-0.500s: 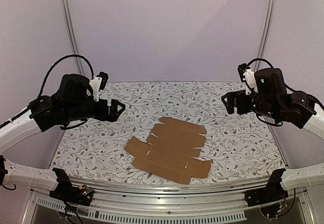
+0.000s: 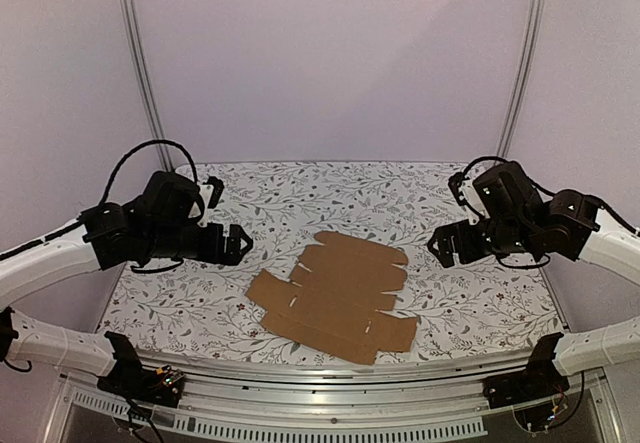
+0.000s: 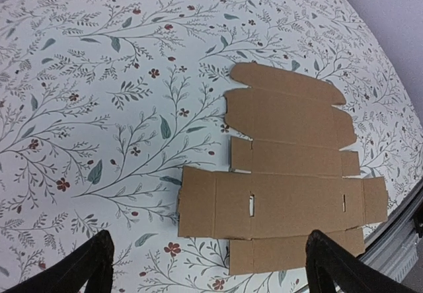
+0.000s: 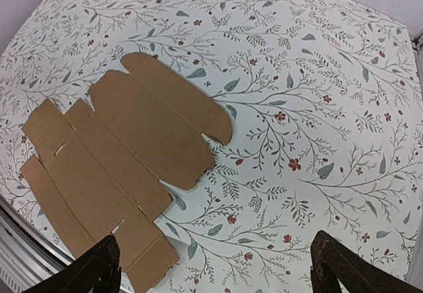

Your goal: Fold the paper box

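the flat paper box (image 2: 335, 298) looks light and bendy at its creases, best pinched by an outer flap; left pincer (image 2: 238, 243) and right pincer (image 2: 440, 248) both stand apart, empty.

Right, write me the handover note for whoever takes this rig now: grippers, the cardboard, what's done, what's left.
Left gripper: open, empty, hovering left of the sheet.
Right gripper: open, empty, hovering right of it.
Flat brown die-cut cardboard sheet, the paper box: lies unfolded on the floral-patterned table, near the front edge, touched by neither gripper.
Done: nothing folded.
Left: every fold, flaps and tabs included.
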Controlling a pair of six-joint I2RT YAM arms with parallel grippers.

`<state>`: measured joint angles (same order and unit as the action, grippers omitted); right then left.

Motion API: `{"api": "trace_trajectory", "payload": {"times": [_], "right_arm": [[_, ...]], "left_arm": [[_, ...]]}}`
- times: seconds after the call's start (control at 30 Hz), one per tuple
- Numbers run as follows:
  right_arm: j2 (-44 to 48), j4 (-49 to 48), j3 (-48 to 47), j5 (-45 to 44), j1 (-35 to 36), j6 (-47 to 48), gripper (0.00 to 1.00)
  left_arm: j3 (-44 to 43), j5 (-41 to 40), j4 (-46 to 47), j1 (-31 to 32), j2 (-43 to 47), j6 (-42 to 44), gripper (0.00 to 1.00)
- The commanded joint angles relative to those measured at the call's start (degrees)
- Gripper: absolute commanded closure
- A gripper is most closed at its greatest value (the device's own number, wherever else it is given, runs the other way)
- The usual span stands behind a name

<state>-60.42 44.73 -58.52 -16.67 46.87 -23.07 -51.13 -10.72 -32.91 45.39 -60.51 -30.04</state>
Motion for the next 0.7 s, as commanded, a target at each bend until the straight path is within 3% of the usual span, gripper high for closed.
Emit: {"api": "trace_trajectory", "payload": {"times": [0.0,0.2,0.33,0.67], "right_arm": [[-1.2,2.4,4.6,8.2,0.4,-5.5,0.01],[-1.6,-0.2,11.2,17.7,0.4,-14.2,0.08],[-0.9,-7.9,18.1,24.2,0.5,-21.4,0.13],[-5.4,-25.6,27.8,26.8,1.0,-36.8,0.31]], "left_arm": [[3.1,3.2,-0.1,0.8,-2.0,-4.7,0.0],[6.0,9.9,3.5,-1.1,-3.9,-7.2,0.01],[9.2,16.2,6.8,-5.5,-5.0,-7.9,0.02],[13.1,24.9,11.6,-11.0,-6.3,-8.2,0.04]]}}
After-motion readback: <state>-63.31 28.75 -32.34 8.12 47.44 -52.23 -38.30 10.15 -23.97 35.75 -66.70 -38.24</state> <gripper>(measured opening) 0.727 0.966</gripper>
